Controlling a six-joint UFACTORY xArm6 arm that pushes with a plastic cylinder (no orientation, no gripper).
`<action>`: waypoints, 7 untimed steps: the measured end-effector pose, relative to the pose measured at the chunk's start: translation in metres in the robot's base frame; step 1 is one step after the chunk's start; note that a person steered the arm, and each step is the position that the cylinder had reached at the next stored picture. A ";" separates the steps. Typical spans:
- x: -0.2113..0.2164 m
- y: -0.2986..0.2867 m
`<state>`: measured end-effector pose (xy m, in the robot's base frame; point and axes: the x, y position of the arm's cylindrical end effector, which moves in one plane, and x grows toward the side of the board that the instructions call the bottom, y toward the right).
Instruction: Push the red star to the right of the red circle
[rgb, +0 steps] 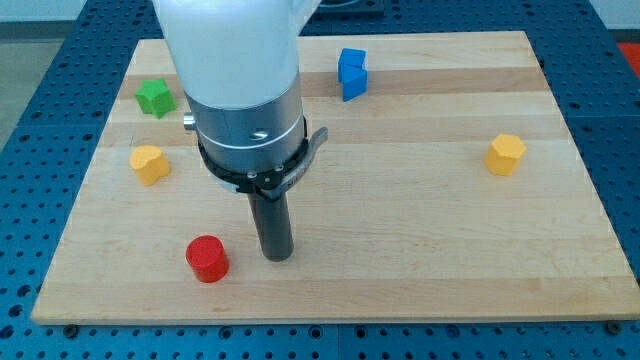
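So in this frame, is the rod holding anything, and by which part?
Nothing is held. My tip rests on the board just to the view's right of the red circle, with a small gap between them. No red star shows.

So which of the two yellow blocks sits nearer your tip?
The yellow block at the view's left, below the green block. The other yellow block sits far right of my tip.

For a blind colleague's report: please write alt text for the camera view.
My tip rests on a wooden board just right of a red circle. Two yellow blocks, a green block and two blue blocks lie scattered; no red star shows.
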<state>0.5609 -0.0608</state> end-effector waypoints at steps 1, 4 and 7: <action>0.046 0.000; 0.042 -0.031; 0.019 -0.017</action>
<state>0.5797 -0.0781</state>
